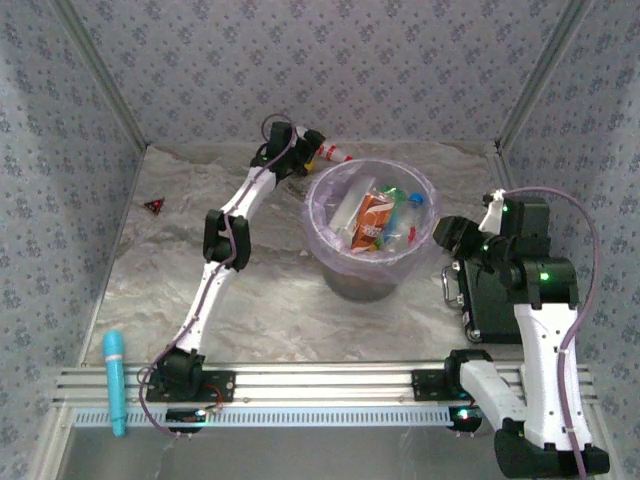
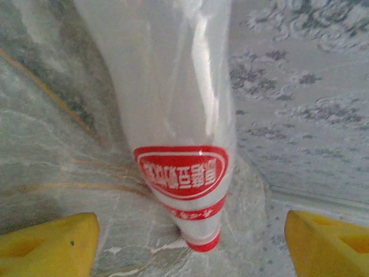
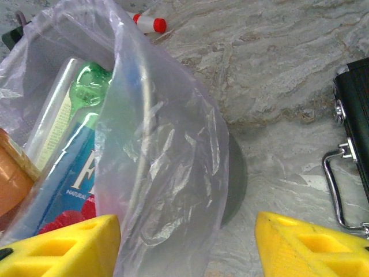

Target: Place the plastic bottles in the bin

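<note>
Left gripper (image 1: 312, 143) is out by the far wall, jaws spread wide, its 2 yellow fingers (image 2: 49, 245) flanking a loose bottle (image 2: 181, 115) without touching it. That bottle lies on the marbled table (image 1: 250, 320), clear, with a red label and a red cap. Moving right: the bin (image 1: 318, 215) stands mid-table, lavender-lined, and several plastic bottles (image 1: 372, 220) are piled inside it, with orange, green and blue showing. Right gripper (image 3: 187, 231) hovers just beside the bin's right rim, released and gripping nothing, the liner bulging up between its fingers. Far right, a black case (image 1: 505, 300) with a metal handle sits on the table.
</note>
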